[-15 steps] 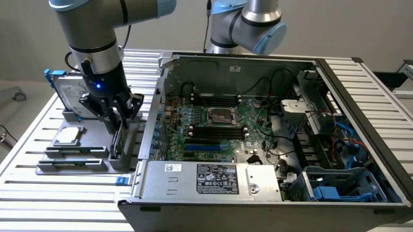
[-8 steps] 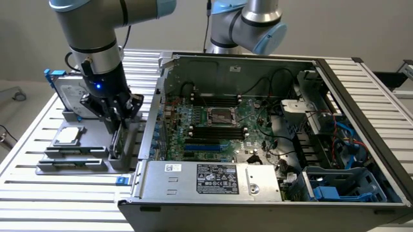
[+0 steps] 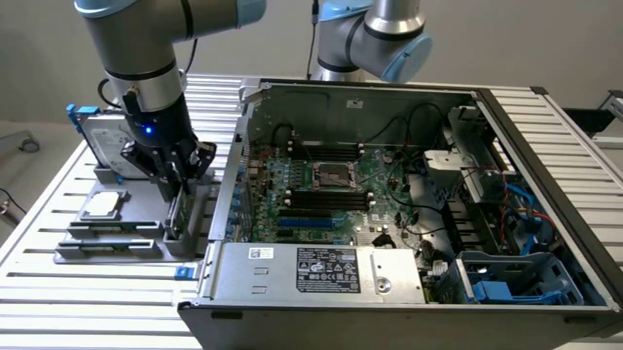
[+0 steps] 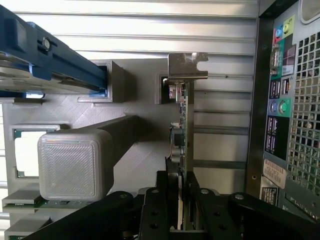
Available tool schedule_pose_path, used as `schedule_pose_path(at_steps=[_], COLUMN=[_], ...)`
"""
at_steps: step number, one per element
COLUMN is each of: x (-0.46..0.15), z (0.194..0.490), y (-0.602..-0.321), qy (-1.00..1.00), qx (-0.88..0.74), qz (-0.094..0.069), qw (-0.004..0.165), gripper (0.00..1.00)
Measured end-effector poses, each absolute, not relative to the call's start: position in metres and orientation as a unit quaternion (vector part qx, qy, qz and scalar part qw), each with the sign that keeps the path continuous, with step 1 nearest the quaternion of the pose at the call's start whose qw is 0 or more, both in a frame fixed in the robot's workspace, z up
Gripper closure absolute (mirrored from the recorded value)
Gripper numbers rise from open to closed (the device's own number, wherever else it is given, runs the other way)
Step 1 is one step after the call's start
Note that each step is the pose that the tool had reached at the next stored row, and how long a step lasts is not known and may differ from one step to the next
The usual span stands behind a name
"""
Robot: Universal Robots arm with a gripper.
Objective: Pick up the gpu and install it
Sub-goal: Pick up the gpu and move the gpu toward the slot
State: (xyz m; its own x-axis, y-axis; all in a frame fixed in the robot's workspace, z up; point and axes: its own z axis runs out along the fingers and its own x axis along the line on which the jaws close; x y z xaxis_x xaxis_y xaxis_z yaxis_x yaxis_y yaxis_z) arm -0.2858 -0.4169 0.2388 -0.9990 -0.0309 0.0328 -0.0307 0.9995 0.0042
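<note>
end effector [image 4: 181,176] is hanging right over the gpu [image 4: 186,125], straddling its thin top edge. the gap is looking narrow, but i cannot tell whether it is clamping yet. the gpu is standing on edge in a slot of the grey holder [image 4: 135,100], not lying flat. that is likely leaving the upper edge free for a pinch across its thickness from above.

its long axis is running away from the wrist camera along the holder, parallel to the ported back panel [image 4: 300,100] of the computer case. the silver bracket [image 4: 187,67] is sitting at the far end, level with the hard drive in a blue frame [image 4: 55,60].

in the exterior view the end effector [image 3: 175,195] is pointing straight down at the holder [image 3: 107,249], which is resting on the slatted counter [image 3: 87,299], just beside the open computer case [image 3: 370,95]. the square chip [image 3: 104,204] is lying flat on the holder, apart from the end effector. the gpu is not in the case yet.
</note>
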Motion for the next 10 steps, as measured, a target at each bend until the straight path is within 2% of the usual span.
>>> schedule_pose_path(at_steps=[10], x=[-0.2858], z=[0.2402], y=[-0.4169], qy=[-1.0], qx=[0.015], qz=[-0.002], qw=[0.016], gripper=[0.74])
